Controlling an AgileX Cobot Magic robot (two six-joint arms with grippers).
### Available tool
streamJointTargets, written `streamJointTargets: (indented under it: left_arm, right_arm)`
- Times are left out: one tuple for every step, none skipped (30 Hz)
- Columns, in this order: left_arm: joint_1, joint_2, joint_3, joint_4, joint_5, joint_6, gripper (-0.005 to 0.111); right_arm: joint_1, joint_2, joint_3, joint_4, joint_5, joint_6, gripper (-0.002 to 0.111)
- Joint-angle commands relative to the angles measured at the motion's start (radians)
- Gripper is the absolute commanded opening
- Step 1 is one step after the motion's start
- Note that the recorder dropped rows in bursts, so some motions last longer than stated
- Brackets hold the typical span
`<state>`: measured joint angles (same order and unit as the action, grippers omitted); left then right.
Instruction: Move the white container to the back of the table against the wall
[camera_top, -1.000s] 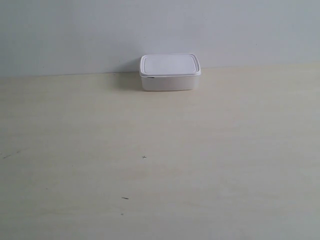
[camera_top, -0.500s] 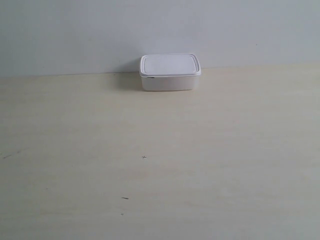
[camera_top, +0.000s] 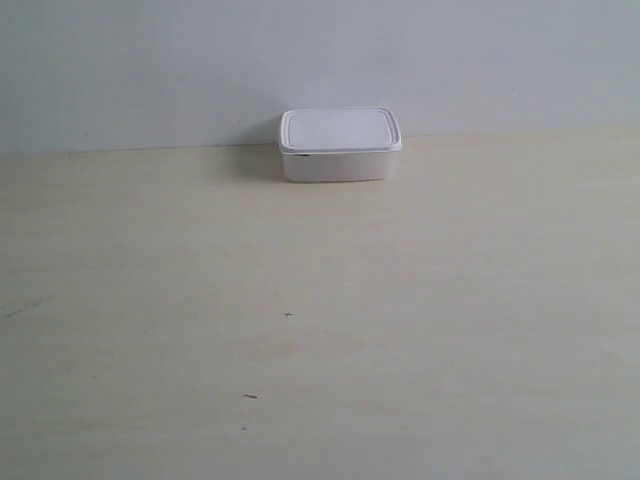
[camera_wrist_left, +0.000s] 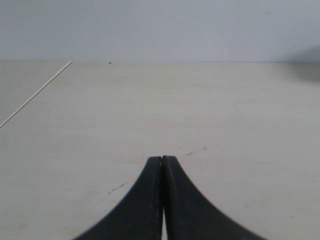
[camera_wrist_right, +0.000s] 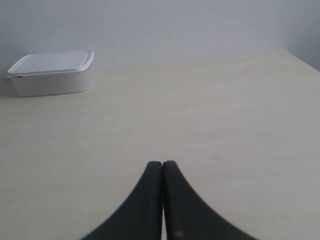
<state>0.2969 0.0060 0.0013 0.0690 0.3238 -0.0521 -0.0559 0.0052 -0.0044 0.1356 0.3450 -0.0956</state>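
Observation:
The white container (camera_top: 339, 146), lid on, stands at the far edge of the pale wood table (camera_top: 320, 330), its back against the plain grey-white wall (camera_top: 320, 60). The right wrist view shows the same white container (camera_wrist_right: 51, 72) far off by the wall (camera_wrist_right: 175, 25), well away from my right gripper (camera_wrist_right: 162, 163), which is shut with nothing in it. My left gripper (camera_wrist_left: 163, 158) is shut and empty too, well above the bare table (camera_wrist_left: 160, 110); the container is out of that view. Neither arm appears in the exterior view.
A few tiny dark specks (camera_top: 288, 315) mark the table. In the left wrist view a thin pale line (camera_wrist_left: 35, 94) runs across the table toward the wall. The table's side edge (camera_wrist_right: 302, 60) shows in the right wrist view.

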Motion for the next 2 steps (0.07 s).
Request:
streamJointTargets:
  left_arm:
    - [0.001,-0.006,-0.001,0.006,-0.002,-0.005,0.000]
    - [0.001,-0.006,-0.001,0.006,-0.002,-0.005,0.000]
  right_arm:
    - [0.003,-0.005,0.004,-0.003,-0.002,-0.005,0.000]
    - [0.003,-0.005,0.004,-0.003,-0.002,-0.005,0.000]
